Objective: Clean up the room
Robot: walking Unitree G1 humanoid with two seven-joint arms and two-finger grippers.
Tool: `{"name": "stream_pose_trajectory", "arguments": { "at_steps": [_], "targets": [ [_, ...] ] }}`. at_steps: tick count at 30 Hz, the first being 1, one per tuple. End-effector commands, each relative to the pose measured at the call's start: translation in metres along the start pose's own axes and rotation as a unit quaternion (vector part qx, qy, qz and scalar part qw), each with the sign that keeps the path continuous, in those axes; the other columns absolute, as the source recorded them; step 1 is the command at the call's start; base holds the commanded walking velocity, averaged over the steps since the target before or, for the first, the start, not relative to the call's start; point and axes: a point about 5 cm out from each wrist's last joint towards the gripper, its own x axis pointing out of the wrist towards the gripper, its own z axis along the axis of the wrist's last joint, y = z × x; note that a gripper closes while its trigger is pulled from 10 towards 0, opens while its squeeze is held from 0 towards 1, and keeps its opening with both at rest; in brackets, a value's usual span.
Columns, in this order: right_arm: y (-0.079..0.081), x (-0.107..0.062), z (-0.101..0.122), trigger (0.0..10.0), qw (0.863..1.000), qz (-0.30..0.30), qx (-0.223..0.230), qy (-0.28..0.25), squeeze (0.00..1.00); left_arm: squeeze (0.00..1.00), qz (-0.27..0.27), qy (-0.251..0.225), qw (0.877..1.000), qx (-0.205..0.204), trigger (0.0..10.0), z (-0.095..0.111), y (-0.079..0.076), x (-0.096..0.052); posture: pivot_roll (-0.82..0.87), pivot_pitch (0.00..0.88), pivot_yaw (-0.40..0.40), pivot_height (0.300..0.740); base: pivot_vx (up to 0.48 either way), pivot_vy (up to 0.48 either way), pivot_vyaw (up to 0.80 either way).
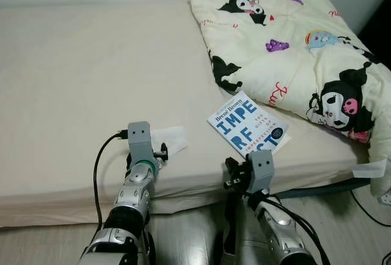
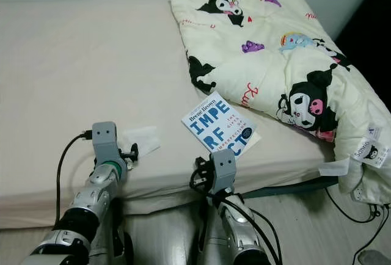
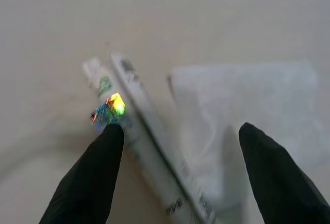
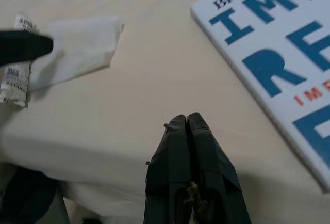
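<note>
Filling most of the frame, the wide bed with a plain cream sheet (image 1: 79, 63) carries a pale yellow cartoon-print quilt (image 1: 293, 45) bunched at the upper right. Just below the quilt, near the bed's front edge, lies a white paperback book with large blue letters (image 1: 247, 126). At lower left a thin white tissue (image 1: 169, 138) rests beside a small white labelled tube (image 3: 147, 152). The left claw (image 3: 175, 175) hovers over that tube, fingers spread wide. The right claw (image 4: 190, 146), fingers pressed together, holds nothing, at the bed's edge.
</note>
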Motion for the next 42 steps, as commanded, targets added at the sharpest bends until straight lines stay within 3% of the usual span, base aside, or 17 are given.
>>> {"name": "stream_pose_trajectory", "arguments": {
  "at_steps": [1, 2, 4, 6, 7, 9, 10, 16, 18, 22, 23, 24, 25, 26, 27, 28, 42],
  "targets": [
    [0.003, -0.003, -0.006, 10.0, 1.000, 0.004, 0.007, 0.010, 0.00, 1.00, 0.002, 0.018, 1.000, 0.001, 10.0, -0.009, -0.001, -0.001, -0.03, 0.133, 0.014, 0.581, 0.000, 0.000, 0.00],
    [0.007, -0.006, -0.008, 10.0, 1.000, 0.008, 0.008, 0.014, 0.00, 1.00, -0.028, 0.073, 0.996, -0.052, 10.0, -0.019, -0.009, -0.001, -0.03, 0.156, 0.017, 0.581, 0.000, 0.000, 0.00],
    [0.008, -0.007, -0.008, 10.0, 1.000, 0.009, 0.009, 0.016, 0.00, 1.00, -0.041, 0.089, 0.993, -0.071, 10.0, -0.023, -0.012, -0.002, -0.03, 0.156, 0.017, 0.581, 0.000, 0.000, 0.00],
    [0.008, -0.007, -0.009, 10.0, 1.000, 0.010, 0.009, 0.017, 0.00, 0.89, -0.055, 0.103, 0.990, -0.080, 10.0, -0.026, -0.016, -0.003, -0.03, 0.163, 0.018, 0.581, 0.000, 0.000, 0.00],
    [0.009, -0.008, -0.009, 10.0, 1.000, 0.010, 0.009, 0.017, 0.00, 0.48, -0.063, 0.107, 0.990, -0.068, 10.0, -0.029, -0.020, -0.004, -0.04, 0.172, 0.020, 0.581, 0.000, 0.000, 0.00],
    [0.009, -0.008, -0.009, 10.0, 1.000, 0.010, 0.009, 0.017, 0.00, 0.48, -0.068, 0.108, 0.990, -0.057, 10.0, -0.030, -0.022, -0.005, -0.04, 0.172, 0.020, 0.581, 0.000, 0.000, 0.00],
    [0.010, -0.009, -0.008, 10.0, 1.000, 0.010, 0.010, 0.017, 0.00, 0.00, -0.070, 0.108, 0.991, -0.040, 10.0, -0.033, -0.025, -0.005, -0.04, 0.189, 0.023, 0.581, 0.000, 0.000, 0.00],
    [0.012, -0.012, -0.008, 10.0, 1.000, 0.010, 0.010, 0.018, 0.00, 0.00, -0.079, 0.113, 0.990, 0.015, 10.0, -0.041, -0.034, -0.008, -0.05, 0.211, 0.027, 0.581, 0.000, 0.000, 0.00],
    [0.013, -0.013, -0.008, 10.0, 1.000, 0.009, 0.011, 0.019, 0.00, 0.00, -0.096, 0.093, 0.987, 0.092, 10.0, -0.044, -0.041, -0.011, -0.06, 0.227, 0.028, 0.581, 0.000, 0.000, 0.00],
    [0.013, -0.014, -0.008, 10.0, 1.000, 0.009, 0.011, 0.019, 0.00, 0.00, -0.102, 0.086, 0.984, 0.117, 10.0, -0.046, -0.043, -0.012, -0.06, 0.227, 0.028, 0.581, 0.000, 0.000, 0.00],
    [0.014, -0.015, -0.007, 10.0, 1.000, 0.009, 0.012, 0.020, 0.00, 0.00, -0.107, 0.081, 0.981, 0.141, 8.2, -0.049, -0.045, -0.013, -0.07, 0.236, 0.029, 0.581, 0.000, 0.000, 0.00],
    [0.015, -0.015, -0.007, 10.0, 1.000, 0.009, 0.012, 0.020, 0.00, 0.00, -0.108, 0.075, 0.978, 0.162, 4.4, -0.051, -0.047, -0.014, -0.08, 0.241, 0.030, 0.581, 0.000, 0.000, 0.00],
    [0.015, -0.015, -0.007, 10.0, 1.000, 0.009, 0.012, 0.020, 0.00, 0.00, -0.108, 0.075, 0.978, 0.162, 4.4, -0.051, -0.047, -0.014, -0.08, 0.241, 0.030, 0.581, 0.000, 0.000, 0.00],
    [0.015, -0.015, -0.006, 10.0, 1.000, 0.009, 0.012, 0.019, 0.00, 0.00, -0.109, 0.072, 0.976, 0.174, 2.2, -0.053, -0.047, -0.015, -0.08, 0.241, 0.030, 0.581, 0.000, 0.000, 0.00],
    [0.015, -0.015, -0.006, 10.0, 1.000, 0.009, 0.012, 0.019, 0.00, 0.00, -0.109, 0.072, 0.976, 0.174, 2.2, -0.053, -0.047, -0.015, -0.08, 0.241, 0.030, 0.581, 0.000, 0.000, 0.00],
    [0.015, -0.015, -0.006, 10.0, 1.000, 0.008, 0.012, 0.019, 0.00, 0.00, -0.110, 0.068, 0.975, 0.182, 0.0, -0.054, -0.048, -0.016, -0.08, 0.241, 0.030, 0.581, 0.000, 0.000, 0.00],
    [0.014, -0.015, -0.003, 10.0, 1.000, 0.005, 0.012, 0.023, 0.00, 0.00, -0.073, 0.071, 0.979, 0.176, 0.0, -0.049, -0.037, -0.009, -0.07, 0.226, 0.030, 0.581, 0.000, 0.000, 0.00]
  ]
}}
